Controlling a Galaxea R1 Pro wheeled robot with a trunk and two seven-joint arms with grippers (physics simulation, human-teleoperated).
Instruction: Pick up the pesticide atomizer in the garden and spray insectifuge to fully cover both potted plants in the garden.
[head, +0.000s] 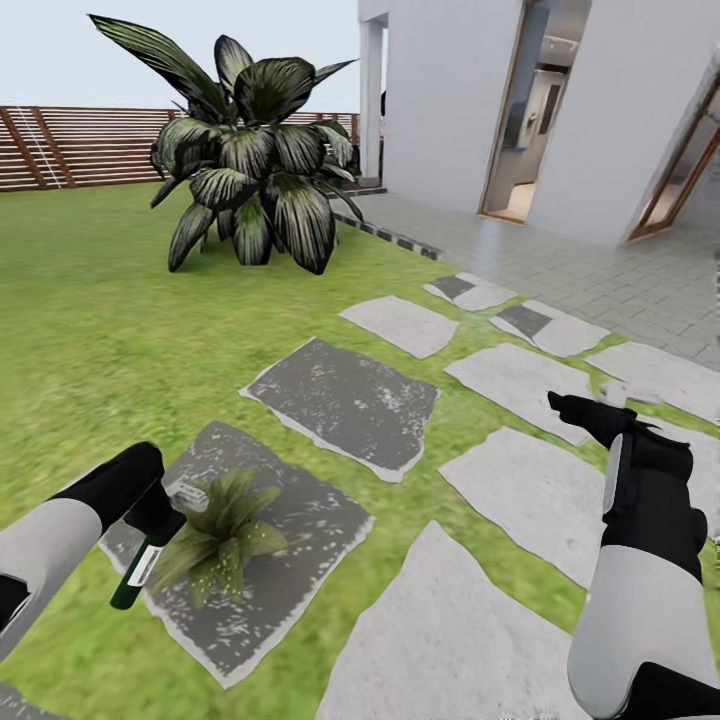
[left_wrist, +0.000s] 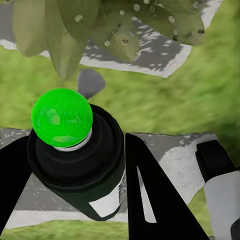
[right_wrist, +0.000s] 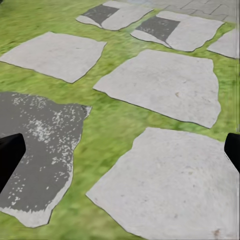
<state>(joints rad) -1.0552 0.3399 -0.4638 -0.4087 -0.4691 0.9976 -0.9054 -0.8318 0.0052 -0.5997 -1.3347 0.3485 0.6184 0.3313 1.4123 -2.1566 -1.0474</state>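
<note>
While left fingers (left_wrist: 75, 200) clamp pesticide atomizer (left_wrist: 82, 165) beside potted plant (head: 222, 535), right fingers (right_wrist: 120, 150) spread, empty

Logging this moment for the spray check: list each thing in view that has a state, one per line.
pesticide atomizer: held, tilted, top now green in the left wrist view
left end effector: shut on the atomizer
right end effector: open, empty, over stepping stones
potted plant: upright on a dark stone, leaves pale-speckled
house door: open

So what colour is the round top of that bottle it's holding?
Bright green, clearest in the left wrist view: the atomizer's round top.
</note>
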